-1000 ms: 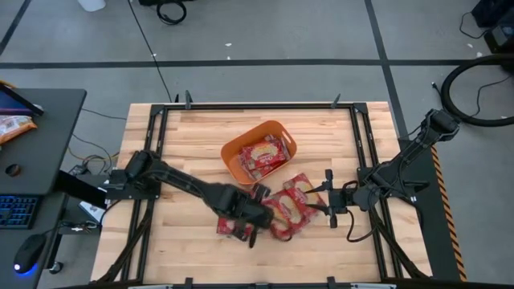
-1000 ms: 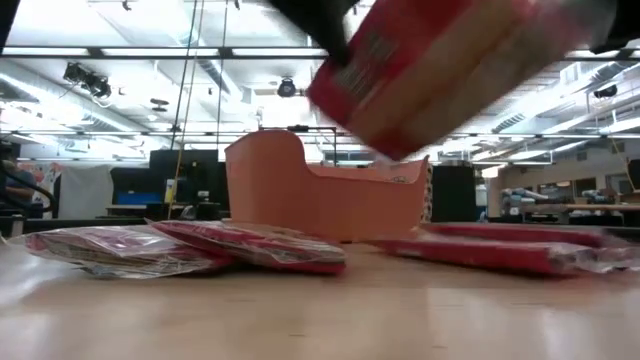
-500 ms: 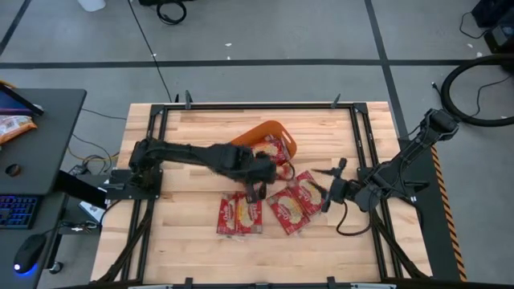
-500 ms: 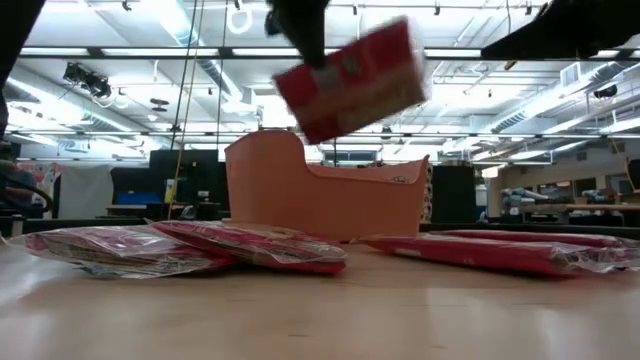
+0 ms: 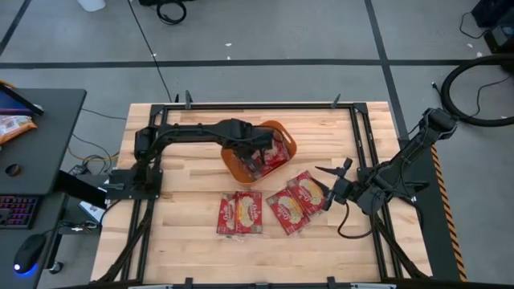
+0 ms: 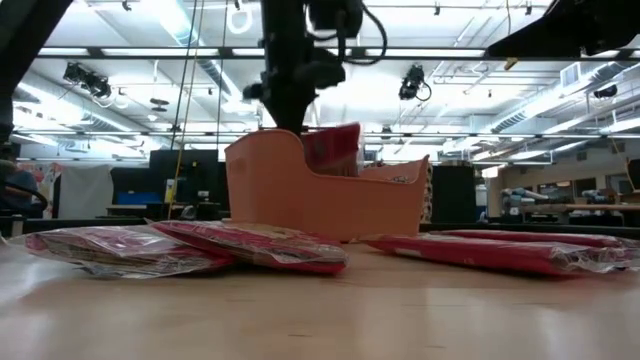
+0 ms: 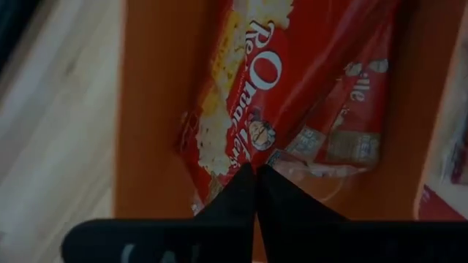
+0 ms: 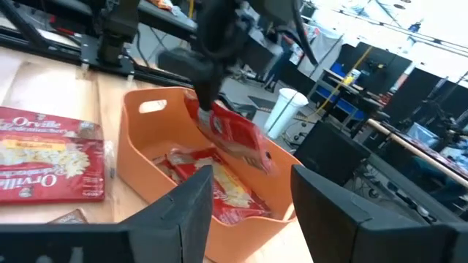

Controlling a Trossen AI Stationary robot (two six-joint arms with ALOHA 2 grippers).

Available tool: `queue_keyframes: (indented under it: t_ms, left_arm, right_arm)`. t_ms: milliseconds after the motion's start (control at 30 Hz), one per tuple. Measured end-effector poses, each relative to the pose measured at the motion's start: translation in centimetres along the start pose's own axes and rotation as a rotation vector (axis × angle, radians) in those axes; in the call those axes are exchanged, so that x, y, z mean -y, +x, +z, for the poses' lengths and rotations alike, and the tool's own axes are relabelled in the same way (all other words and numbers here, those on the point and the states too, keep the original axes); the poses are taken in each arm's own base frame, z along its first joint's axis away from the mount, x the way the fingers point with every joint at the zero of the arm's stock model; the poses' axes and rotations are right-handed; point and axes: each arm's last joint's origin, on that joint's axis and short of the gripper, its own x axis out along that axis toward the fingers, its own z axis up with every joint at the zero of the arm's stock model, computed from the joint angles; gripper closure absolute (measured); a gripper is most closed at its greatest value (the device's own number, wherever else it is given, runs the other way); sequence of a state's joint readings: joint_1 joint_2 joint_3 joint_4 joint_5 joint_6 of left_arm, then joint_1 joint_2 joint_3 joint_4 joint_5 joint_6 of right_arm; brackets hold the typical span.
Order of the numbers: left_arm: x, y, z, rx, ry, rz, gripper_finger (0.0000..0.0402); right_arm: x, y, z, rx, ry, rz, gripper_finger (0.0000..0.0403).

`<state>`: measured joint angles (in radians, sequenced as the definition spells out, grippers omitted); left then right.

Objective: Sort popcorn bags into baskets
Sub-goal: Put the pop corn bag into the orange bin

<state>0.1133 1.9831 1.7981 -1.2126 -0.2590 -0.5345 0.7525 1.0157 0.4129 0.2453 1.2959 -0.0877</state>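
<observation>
While left pincer (image 7: 254, 175) pinches it, bag (image 7: 252, 95) hangs lengthwise into basket (image 5: 238, 165).

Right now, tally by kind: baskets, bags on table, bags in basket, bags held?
Basket: 1
Bags on table: 4
Bags lying in basket: at least 2; the overlap may hide more
Bag in left jaws, low over basket: 1
Total: at least 8

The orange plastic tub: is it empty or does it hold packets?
Not empty: the orange plastic tub holds red popcorn packets; the left gripper lowers another in.
</observation>
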Motion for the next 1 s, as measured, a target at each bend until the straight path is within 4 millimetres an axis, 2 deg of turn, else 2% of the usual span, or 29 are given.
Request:
queue_keyframes:
  t_ms: [133, 233, 333, 433, 533, 600, 733, 1000]
  left_arm:
    - [-0.1, 0.8, 0.3, -0.005, 0.004, -0.055, 0.0362]
    - [0.6, 0.4, 0.3, 0.027, 0.031, -0.087, 0.0322]
    - [1.7, -0.7, 0.4, 0.069, 0.140, -0.136, 0.0282]
    - [3.8, -1.6, 0.0, 0.157, 0.304, -0.191, 0.0256]
    - [7.2, -2.5, -1.0, 0.312, 0.540, -0.253, 0.0247]
    - [9.5, -2.3, -2.1, 0.392, 0.665, -0.268, 0.0247]
    - [12.8, -1.7, -4.0, 0.483, 0.714, -0.260, 0.0247]
    - [17.0, 1.5, -6.1, 0.428, 0.773, -0.274, 0.0246]
  right_arm:
    - [0.0, 0.0, 0.0, 0.001, -0.003, 0.014, 0.0215]
    - [0.0, 0.0, 0.0, 0.001, -0.003, 0.014, 0.0215]
    - [0.0, 0.0, 0.0, 0.000, -0.006, 0.014, 0.0215]
    - [0.0, 0.0, 0.0, -0.001, -0.008, 0.014, 0.0215]
    - [0.0, 0.0, 0.0, -0.001, -0.008, 0.015, 0.0215]
    - [-0.1, 0.0, 0.0, 0.000, -0.008, 0.024, 0.0215]
    - [-0.2, 0.0, -0.1, 0.000, -0.009, 0.049, 0.0215]
    - [-0.1, 0.1, -0.1, -0.004, -0.007, 0.048, 0.0215]
